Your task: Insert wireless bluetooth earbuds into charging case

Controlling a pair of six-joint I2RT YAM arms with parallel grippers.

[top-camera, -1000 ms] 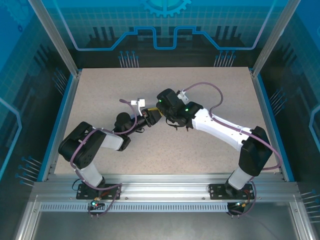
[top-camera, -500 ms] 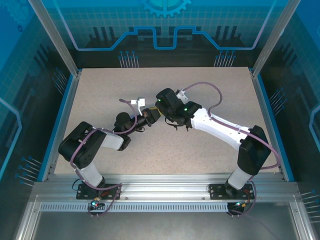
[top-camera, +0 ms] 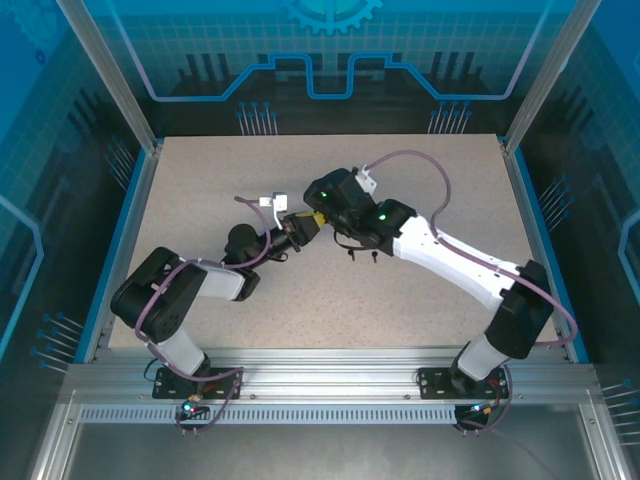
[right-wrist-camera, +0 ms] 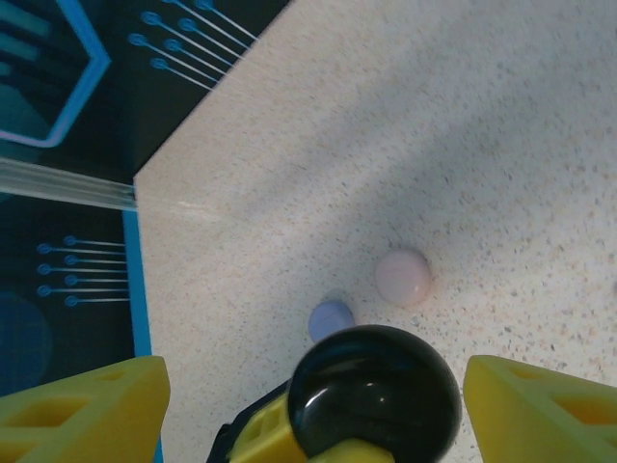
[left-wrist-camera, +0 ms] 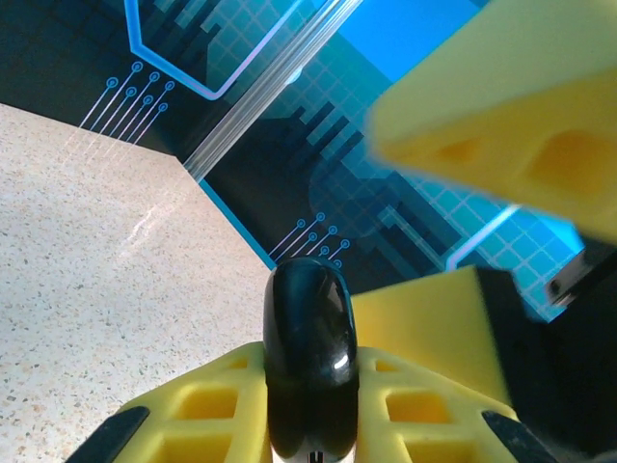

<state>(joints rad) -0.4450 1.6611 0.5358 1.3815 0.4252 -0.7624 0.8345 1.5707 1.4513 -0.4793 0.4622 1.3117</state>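
Two yellow fingers of the left gripper are clamped on the black case, across its two broad sides, edge toward my camera, held in the air above the table. The right gripper stands wide, one finger either side of that case, not touching it as far as I can tell. I judge the case hard, light, glossy and rounded, so slippery. I'd take it square across the rim with gentle force. The left arm sits low, elbow folded. The right arm stretches long toward centre, wrist turned to meet the left. A pink round case and a lilac round case lie on the table below, near each other.
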